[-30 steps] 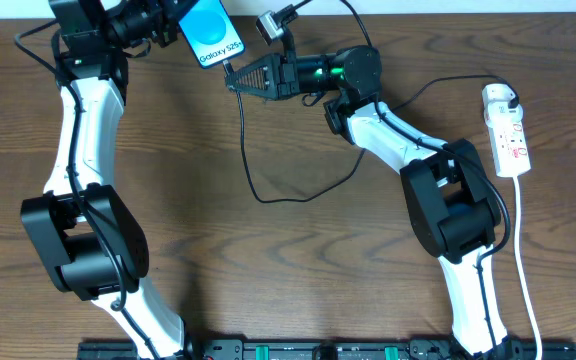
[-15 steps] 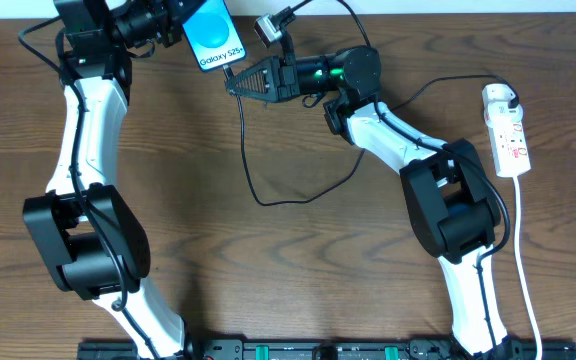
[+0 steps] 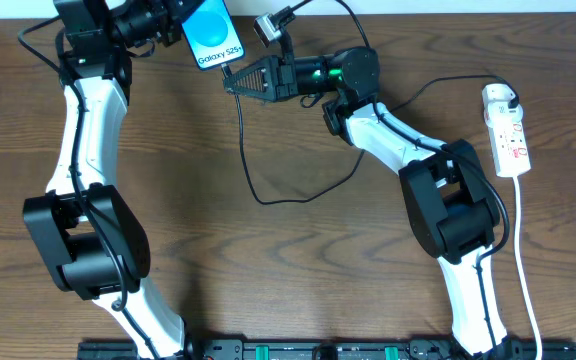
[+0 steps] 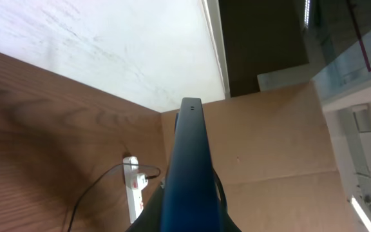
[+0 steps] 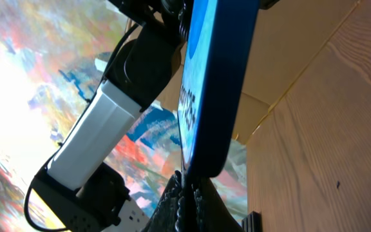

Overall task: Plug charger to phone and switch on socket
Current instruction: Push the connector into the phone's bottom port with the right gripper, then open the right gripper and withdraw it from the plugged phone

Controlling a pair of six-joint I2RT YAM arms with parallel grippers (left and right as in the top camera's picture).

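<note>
My left gripper (image 3: 184, 24) is shut on the phone (image 3: 213, 32), holding it raised at the back of the table with its blue screen facing up. In the left wrist view the phone (image 4: 189, 167) shows edge-on, rising from between the jaws. My right gripper (image 3: 232, 82) is shut on the plug end of the charger (image 3: 250, 170), a thin black cable, and presses it against the phone's lower end (image 5: 216, 84). The plug itself sticks out just past the fingertips (image 5: 201, 193). The white socket (image 3: 506, 130) lies far right, the cable running to it.
The charger cable loops across the middle of the table between the arms. A white cord (image 3: 524, 270) trails from the socket toward the front edge. The socket (image 4: 132, 188) also shows in the left wrist view. A cardboard panel (image 4: 269, 142) stands behind the table.
The phone and my left arm shifted slightly to the right early on. The right gripper stayed in place at the phone's lower end. Both grips are unchanged.
</note>
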